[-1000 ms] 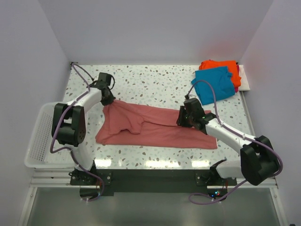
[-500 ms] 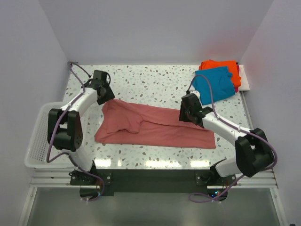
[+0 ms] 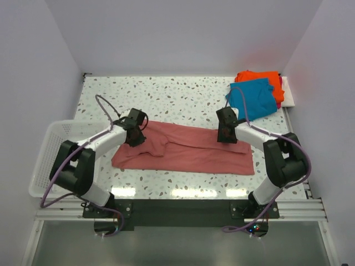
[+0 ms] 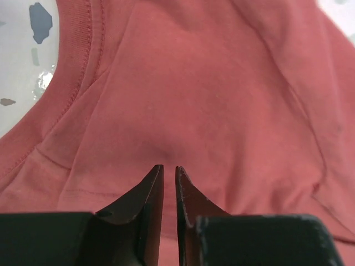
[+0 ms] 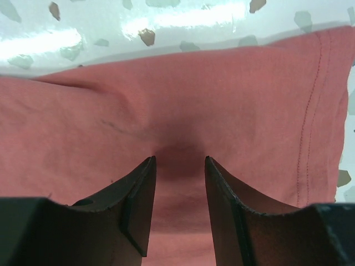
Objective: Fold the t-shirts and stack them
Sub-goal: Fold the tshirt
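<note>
Dusty-red t-shirt (image 3: 188, 148) lies on the counter (image 3: 177, 100), centre frame, long axis running left to right. Left hand (image 3: 135, 137), fingers nearly closed and gripping nothing, sits over the collar end. Right hand (image 3: 226, 132), fingers moderately parted, sits over the hem end. Cloth lies directly beneath both.

It looks like a robotics lab: plain white walls (image 3: 166, 33) box in a speckled terrazzo-patterned table (image 3: 183, 94) carrying two bolted arms.

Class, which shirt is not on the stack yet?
The red shirt, spread out mid-table; the blue shirt and orange shirt lie piled in the far right corner.
</note>
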Motion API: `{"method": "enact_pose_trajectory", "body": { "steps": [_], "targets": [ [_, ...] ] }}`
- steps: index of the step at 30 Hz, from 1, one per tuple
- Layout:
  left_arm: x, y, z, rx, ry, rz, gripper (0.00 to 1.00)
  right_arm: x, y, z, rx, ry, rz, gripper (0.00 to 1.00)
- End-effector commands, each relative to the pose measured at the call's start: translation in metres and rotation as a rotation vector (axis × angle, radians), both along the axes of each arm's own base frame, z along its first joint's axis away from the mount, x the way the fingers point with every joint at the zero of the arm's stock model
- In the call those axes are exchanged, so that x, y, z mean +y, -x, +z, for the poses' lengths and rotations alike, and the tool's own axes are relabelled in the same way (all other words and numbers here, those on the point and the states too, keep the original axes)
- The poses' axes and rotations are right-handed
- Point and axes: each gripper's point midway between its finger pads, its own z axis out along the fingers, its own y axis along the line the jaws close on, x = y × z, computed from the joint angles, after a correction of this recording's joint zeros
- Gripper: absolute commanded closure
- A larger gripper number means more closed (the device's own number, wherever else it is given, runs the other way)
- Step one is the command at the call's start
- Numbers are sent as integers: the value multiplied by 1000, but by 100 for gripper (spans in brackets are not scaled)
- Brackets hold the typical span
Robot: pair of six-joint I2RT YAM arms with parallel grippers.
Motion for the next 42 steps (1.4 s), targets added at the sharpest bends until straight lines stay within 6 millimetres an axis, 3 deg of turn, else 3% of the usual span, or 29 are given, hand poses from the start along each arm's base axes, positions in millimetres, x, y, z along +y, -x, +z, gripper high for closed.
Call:
{"method": "enact_pose_trajectory", "body": {
  "steps": [1, 6, 8, 9, 11, 12, 13, 14, 15, 18, 19, 20, 21, 23, 24, 26, 27, 29, 30, 31, 32, 33, 34, 35, 36, 38, 39, 40, 42],
  "targets": [
    [-1, -29, -12, -15, -12, 89, 82, -8, 16, -6, 28, 4, -42, 56],
    [-6, -79, -40, 68, -70, 79, 83, 11, 41, -19, 69, -129, -25, 56],
    [-10, -108, -32, 37, -85, 61, 83, 24, 55, -23, 89, -185, -15, 56],
    [-7, -116, -48, 68, -99, 55, 83, 31, 57, -23, 83, -212, -9, 56],
    [-14, -156, -35, 19, -97, -16, 82, 54, 71, -21, 91, -309, 8, 57],
    [-14, -166, -59, 65, -98, -54, 82, 65, 75, -21, 86, -369, -14, 57],
    [-18, -180, -61, 66, -90, -92, 81, 77, 77, -15, 68, -421, -11, 57],
    [-28, -221, -35, -31, -89, -187, 77, 100, 84, -12, 65, -467, 24, 57],
    [-32, -228, -62, 13, -86, -238, 73, 123, 79, -2, 25, -548, 4, 57],
    [-65, -292, -43, -142, -49, -432, 42, 199, 84, 23, -17, -689, 91, 54],
    [-75, -317, -16, -242, -29, -458, 34, 216, 83, 29, -17, -712, 112, 51],
    [-76, -324, -18, -268, -13, -483, 22, 233, 83, 18, 9, -710, 129, 49],
    [-95, -325, -9, -311, 91, -548, 18, 260, 72, 41, -1, -791, 182, 47],
    [-93, -340, 6, -408, 190, -512, 11, 271, 63, 42, 14, -780, 199, 39],
    [-99, -348, 42, -508, 256, -531, 9, 281, 52, 62, -29, -793, 243, 37],
    [-95, -349, 65, -554, 306, -523, 7, 277, 49, 71, -38, -753, 274, 30],
    [-93, -351, 100, -615, 294, -527, 7, 278, 46, 89, -78, -743, 333, 28],
    [-90, -348, 130, -664, 269, -531, 5, 263, 47, 92, -89, -669, 330, 26],
    [-86, -344, 167, -723, 258, -525, 5, 255, 50, 99, -109, -648, 353, 26],
    [-84, -337, 171, -715, 258, -506, 6, 245, 48, 100, -131, -613, 336, 26],
    [-81, -325, 207, -763, 253, -491, 6, 232, 53, 95, -114, -567, 319, 26],
    [-72, -319, 216, -769, 234, -441, 7, 221, 56, 97, -124, -540, 319, 27],
    [-65, -305, 195, -703, 225, -394, 9, 213, 57, 96, -132, -507, 314, 27],
    [-63, -294, 197, -683, 240, -335, 13, 205, 59, 93, -131, -476, 311, 27],
    [-54, -274, 222, -698, 223, -289, 16, 191, 68, 83, -96, -424, 312, 27],
    [-54, -235, 186, -560, 193, -202, 26, 179, 76, 81, -88, -392, 320, 27],
    [-44, -212, 198, -556, 144, -162, 30, 171, 82, 71, -66, -369, 320, 27],
    [-39, -184, 163, -458, 121, -113, 35, 168, 86, 71, -64, -376, 325, 28],
    [-45, -137, 171, -471, 104, -103, 42, 165, 98, 62, -27, -383, 342, 28]
  ]
}}
